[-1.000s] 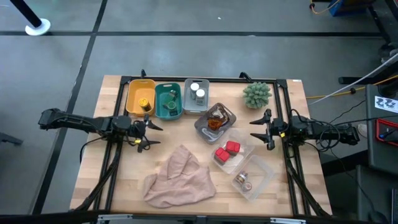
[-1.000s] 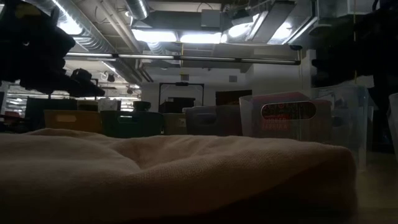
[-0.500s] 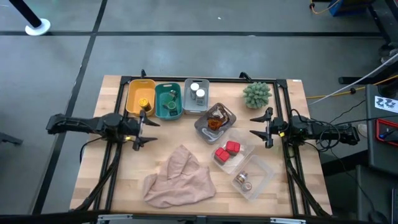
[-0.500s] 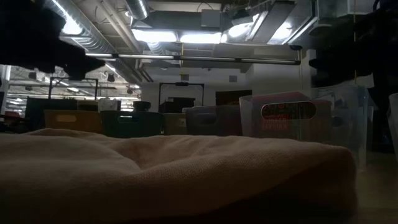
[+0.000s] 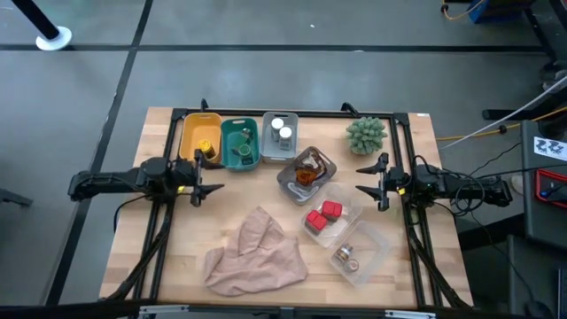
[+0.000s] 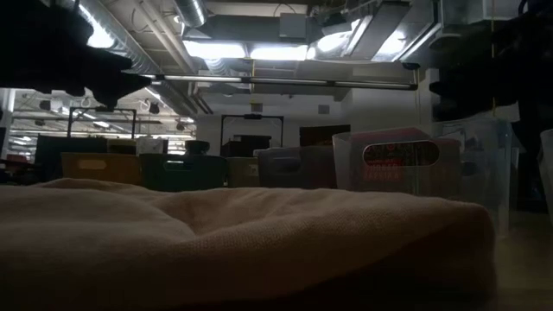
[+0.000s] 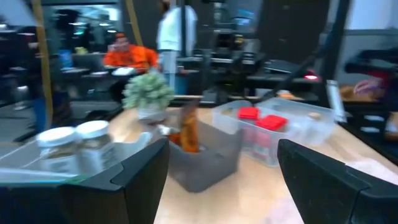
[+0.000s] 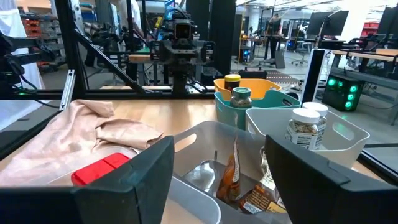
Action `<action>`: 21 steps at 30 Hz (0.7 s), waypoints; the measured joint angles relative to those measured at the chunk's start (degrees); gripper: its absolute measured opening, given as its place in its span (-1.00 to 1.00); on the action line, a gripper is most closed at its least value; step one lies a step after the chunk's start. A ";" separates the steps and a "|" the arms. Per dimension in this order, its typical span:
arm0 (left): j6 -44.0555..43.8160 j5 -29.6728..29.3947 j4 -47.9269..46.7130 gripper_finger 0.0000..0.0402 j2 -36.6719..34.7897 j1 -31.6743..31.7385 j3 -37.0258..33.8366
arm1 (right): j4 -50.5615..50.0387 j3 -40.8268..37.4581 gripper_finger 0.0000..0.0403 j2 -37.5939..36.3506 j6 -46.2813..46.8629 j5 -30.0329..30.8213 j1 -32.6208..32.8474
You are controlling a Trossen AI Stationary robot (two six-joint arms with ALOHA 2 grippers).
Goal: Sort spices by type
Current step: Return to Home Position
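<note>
The spices sit in bins. A yellow jar (image 5: 205, 147) stands in the yellow bin (image 5: 189, 133), and a green-lidded jar (image 5: 244, 147) in the teal bin (image 5: 237, 129). Two silver-capped jars (image 5: 282, 131) are in the pale bin, orange-brown sachets (image 5: 308, 170) in the grey bin (image 5: 291, 182), and red packets (image 5: 324, 213) in a clear bin. Another clear bin holds a small jar (image 5: 346, 258). My left gripper (image 5: 218, 177) is open at the table's left, pointing level at the bins. My right gripper (image 5: 360, 181) is open at the right, facing it. Both hold nothing.
A crumpled beige cloth (image 5: 256, 252) lies near the front edge, filling the low view's foreground (image 6: 242, 242). A green spiky plant ball (image 5: 366, 133) stands at the far right. A black frame (image 5: 292, 112) rims the table. People show in the room beyond (image 7: 127, 53).
My left gripper has drawn back toward the table's left edge and risen a little, tipping up to point level; it stays open with nothing in it. My right gripper has kept still. No spice has moved.
</note>
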 joint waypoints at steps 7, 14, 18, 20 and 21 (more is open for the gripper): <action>-3.80 -0.91 0.14 0.42 -0.02 4.20 0.00 | 0.00 0.00 0.24 0.00 0.00 0.00 0.00; -2.76 -0.88 0.14 0.42 -0.02 4.43 0.00 | 0.01 0.00 0.24 0.00 0.00 0.00 0.00; -1.88 -0.88 0.14 0.42 -0.02 4.43 0.00 | 0.01 0.00 0.24 0.00 0.00 0.00 0.00; -1.88 -0.88 0.14 0.42 -0.02 4.43 0.00 | 0.00 0.00 0.24 0.00 0.00 0.00 0.00; -1.88 -0.88 0.14 0.42 -0.02 4.43 0.00 | 0.02 0.00 0.24 0.00 0.00 0.00 0.00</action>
